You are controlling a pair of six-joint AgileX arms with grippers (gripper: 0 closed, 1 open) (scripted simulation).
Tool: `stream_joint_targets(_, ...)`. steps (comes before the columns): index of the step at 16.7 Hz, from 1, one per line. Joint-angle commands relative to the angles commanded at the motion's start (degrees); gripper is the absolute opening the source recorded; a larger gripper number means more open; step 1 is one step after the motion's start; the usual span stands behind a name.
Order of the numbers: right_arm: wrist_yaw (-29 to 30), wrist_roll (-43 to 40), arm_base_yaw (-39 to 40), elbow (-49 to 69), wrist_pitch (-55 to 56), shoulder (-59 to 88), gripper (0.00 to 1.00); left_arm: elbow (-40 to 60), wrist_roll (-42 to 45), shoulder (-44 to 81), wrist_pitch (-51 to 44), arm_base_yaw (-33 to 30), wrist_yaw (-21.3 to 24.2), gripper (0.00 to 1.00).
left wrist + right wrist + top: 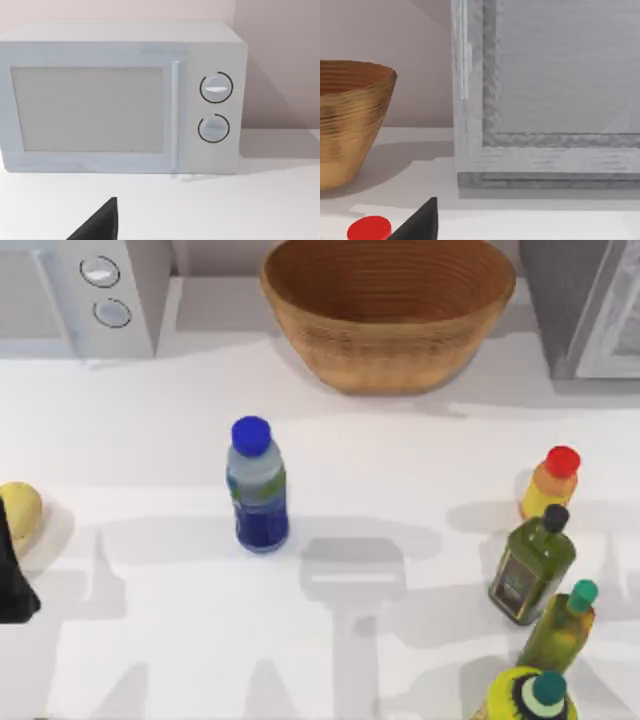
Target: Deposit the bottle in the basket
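Observation:
The bottle [258,485] stands upright left of the table's middle, clear with a blue cap, a blue-green label and a dark blue lower half. Nothing touches it. The basket [388,310], a wide tan wicker bowl, sits at the back centre, and its ribbed side [345,120] also shows in the right wrist view. A dark piece of my left arm [12,575] sits at the table's left edge, well away from the bottle. A black tip of my left gripper [100,225] points toward the microwave. A black tip of my right gripper [420,222] points toward a grey appliance.
A white microwave [90,295] stands back left and a grey appliance [590,300] back right. A yellow bottle with a red cap [552,485], a dark green oil bottle [532,565] and two teal-capped bottles [562,625] crowd the right side. A pale yellow lump [18,512] lies far left.

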Motion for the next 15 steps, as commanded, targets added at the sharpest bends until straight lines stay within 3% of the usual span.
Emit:
stream_joint_targets(4,0.0,0.0,0.0,0.0,0.0,0.0,1.00,0.5,0.2,1.7,1.6,-0.3,0.6,1.00)
stream_joint_targets(7,0.0,0.0,0.0,0.0,0.0,0.0,1.00,2.1,0.7,8.8,8.1,-1.4,2.9,1.00)
stream_joint_targets(11,0.0,0.0,0.0,0.0,0.0,0.0,1.00,4.0,2.0,26.3,23.5,-3.4,7.3,1.00)
stream_joint_targets(15,0.0,0.0,0.0,0.0,0.0,0.0,1.00,5.1,3.2,52.6,43.1,-5.7,12.6,1.00)
